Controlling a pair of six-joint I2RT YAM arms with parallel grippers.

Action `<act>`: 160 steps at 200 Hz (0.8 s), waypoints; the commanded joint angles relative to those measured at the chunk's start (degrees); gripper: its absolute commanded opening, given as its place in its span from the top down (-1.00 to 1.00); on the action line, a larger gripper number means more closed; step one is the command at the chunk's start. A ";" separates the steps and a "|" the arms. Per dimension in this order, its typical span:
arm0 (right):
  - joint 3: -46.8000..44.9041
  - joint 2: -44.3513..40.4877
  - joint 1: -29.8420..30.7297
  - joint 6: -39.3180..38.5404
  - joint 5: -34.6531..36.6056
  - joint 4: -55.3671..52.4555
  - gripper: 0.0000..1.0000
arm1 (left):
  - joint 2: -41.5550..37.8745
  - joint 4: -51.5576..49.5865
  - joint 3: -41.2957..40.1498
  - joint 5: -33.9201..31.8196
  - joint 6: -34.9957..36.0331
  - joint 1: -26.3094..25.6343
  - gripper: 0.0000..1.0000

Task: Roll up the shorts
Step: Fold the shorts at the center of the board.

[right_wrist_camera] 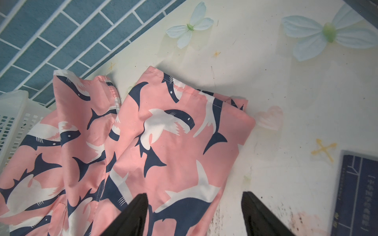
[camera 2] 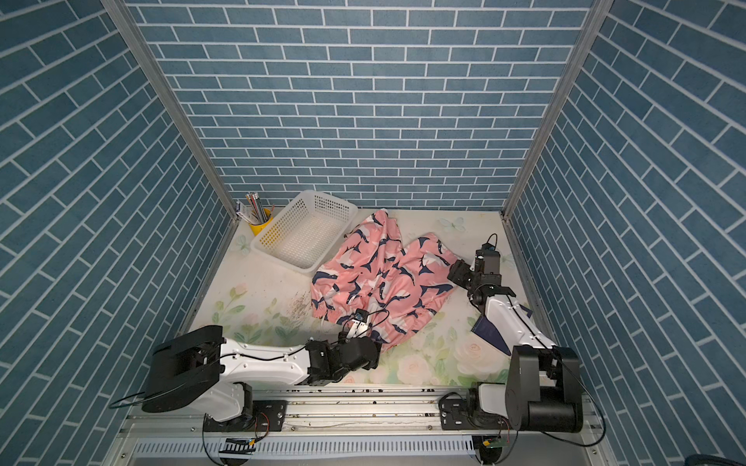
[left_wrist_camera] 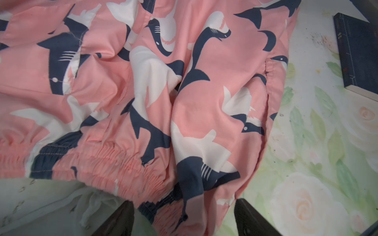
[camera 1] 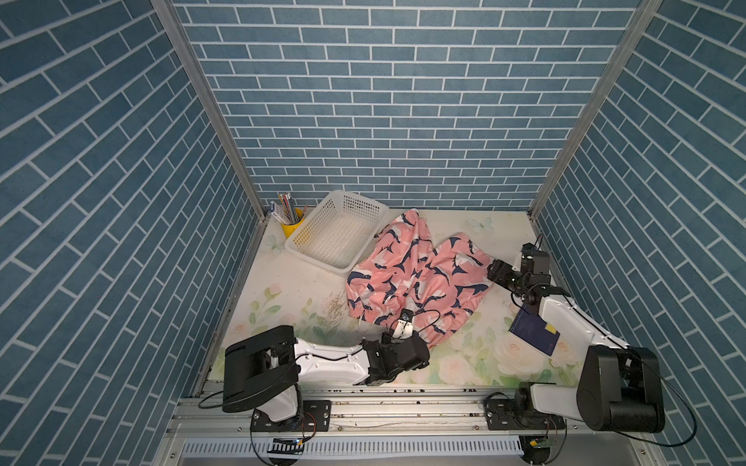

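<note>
Shorts lying unrolled at table centre, one gripper at each edge.

I read the floral table [camera 1: 290,290] carrying the shorts [camera 1: 415,278] at centre, spread flat and creased, with the waistband near and the legs far; the left leg lies against the white basket [camera 1: 315,257] at far left. A dark blue book [camera 1: 533,331] lies near right, partly under the right arm. A yellow cup [camera 1: 291,228] of pencils stands in the far left corner. My left gripper [left_wrist_camera: 184,201] straddles the waistband with fingers spread and loose fabric between them. My right gripper [right_wrist_camera: 194,193] sits at the right leg's edge, fingers likewise spread.
</note>
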 commanded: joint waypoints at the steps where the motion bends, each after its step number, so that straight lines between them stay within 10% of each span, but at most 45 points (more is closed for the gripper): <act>1: 0.07 1.58 -0.49 2.39 0.04 0.37 -0.53 | 1.47 -1.71 2.05 0.13 -0.95 -1.47 -0.67; 47: 1.82 2.48 -1.22 2.64 0.98 -0.68 -0.54 | 0.45 -6.70 4.87 -2.30 -0.42 -6.41 -0.88; 160: 6.86 13.32 -6.40 6.94 -4.97 2.20 -0.45 | 9.53 -2.25 6.44 -1.73 7.65 -6.57 -0.27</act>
